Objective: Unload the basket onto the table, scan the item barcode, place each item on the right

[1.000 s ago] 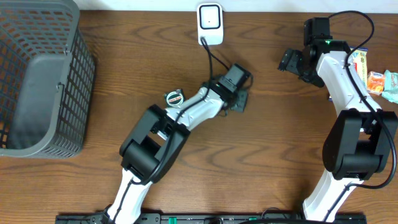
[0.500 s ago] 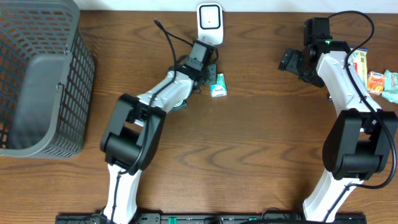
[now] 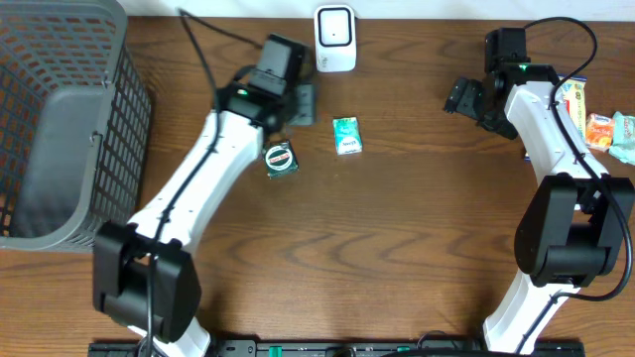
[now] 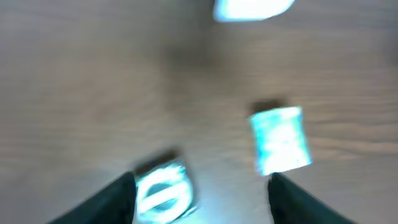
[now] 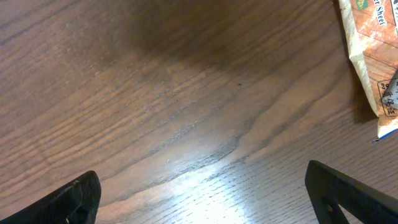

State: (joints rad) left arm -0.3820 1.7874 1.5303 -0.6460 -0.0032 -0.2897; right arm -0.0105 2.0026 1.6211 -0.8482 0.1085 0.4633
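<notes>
A small green pack [image 3: 346,135] lies flat on the table in front of the white scanner [image 3: 335,38]. A square green item with a round white logo [image 3: 281,159] lies to its left. My left gripper [image 3: 301,104] hovers between the scanner and the square item, open and holding nothing. The left wrist view is blurred: the square item [image 4: 163,193] lies by the left finger, the green pack [image 4: 280,140] is further off, and the scanner [image 4: 252,7] is at the top edge. My right gripper [image 3: 466,97] stands open over bare wood [image 5: 199,124] at the back right.
A grey mesh basket [image 3: 62,119] stands at the far left. Snack packets [image 3: 595,124] lie at the right edge, and one packet's corner [image 5: 373,56] shows in the right wrist view.
My left arm has swung from the middle of the table to the back left, beside the scanner. Its jaws have opened. The green pack now lies uncovered. The right arm has not moved.
</notes>
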